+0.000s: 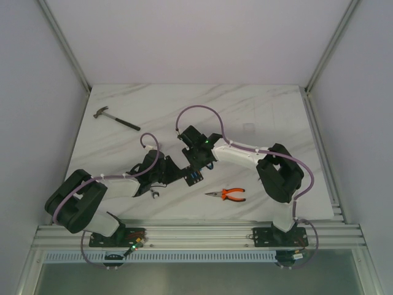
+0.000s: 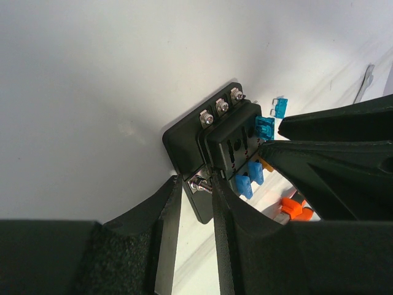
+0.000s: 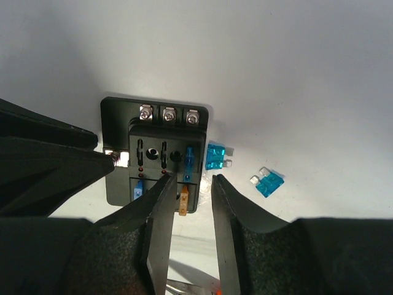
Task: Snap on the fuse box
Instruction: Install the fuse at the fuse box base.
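Item inspected: the fuse box. It lies flat on the table, nearer the near edge than the far one and about midway between the left and right edges. Three screw terminals line its far side. A blue fuse is seated in the raised block. An orange fuse stands at the box's near edge; whether it is pushed fully home cannot be told.

Left gripper: jaws closed on the box's side edge at the single stud terminal, with a finger on each side of the base plate. It serves as the clamp.

Right gripper: jaws apart, straddling the orange fuse with a visible gap on each side. One fingertip overlaps the box face.

Surroundings: two loose blue fuses lie just beside the box, and orange-handled pliers lie near it toward the right. A small wrench lies near the left arm, and a hammer lies well apart near the far left corner.

Recommendation: the left clamp should stay firm so the box cannot tip or slide. The right fingers should come together and bear straight down, square to the face, over the orange fuse. An off-centre push risks bending its blades or levering the box up about the clamped edge.
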You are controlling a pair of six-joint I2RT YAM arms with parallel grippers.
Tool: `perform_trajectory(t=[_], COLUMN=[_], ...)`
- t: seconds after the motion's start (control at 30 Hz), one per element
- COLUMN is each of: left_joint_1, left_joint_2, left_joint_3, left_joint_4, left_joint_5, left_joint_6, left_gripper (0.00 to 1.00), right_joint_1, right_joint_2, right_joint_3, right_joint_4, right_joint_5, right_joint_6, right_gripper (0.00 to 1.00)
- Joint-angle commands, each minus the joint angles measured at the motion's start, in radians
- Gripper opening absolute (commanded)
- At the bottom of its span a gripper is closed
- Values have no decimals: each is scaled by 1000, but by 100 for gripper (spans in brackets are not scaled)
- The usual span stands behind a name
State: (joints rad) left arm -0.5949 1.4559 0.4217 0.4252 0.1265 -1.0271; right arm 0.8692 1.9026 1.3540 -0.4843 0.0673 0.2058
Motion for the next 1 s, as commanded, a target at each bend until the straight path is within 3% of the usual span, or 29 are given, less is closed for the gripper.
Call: perform_trajectory(t=[0.0, 0.97], left_joint_1=[1, 1], left_joint_2=[19, 30], left_joint_3=[9, 6], left_joint_4=[-38, -31], left_joint_5=[4, 9], left_joint_6=[19, 19], left_gripper=[35, 35], right_joint_1=[-3, -4], right_joint_2=[-9, 81], right_joint_3=[59, 149], right_joint_4=[-54, -116], right_joint_5=[5, -13], right_joint_6=[11, 26], right_gripper=[35, 18])
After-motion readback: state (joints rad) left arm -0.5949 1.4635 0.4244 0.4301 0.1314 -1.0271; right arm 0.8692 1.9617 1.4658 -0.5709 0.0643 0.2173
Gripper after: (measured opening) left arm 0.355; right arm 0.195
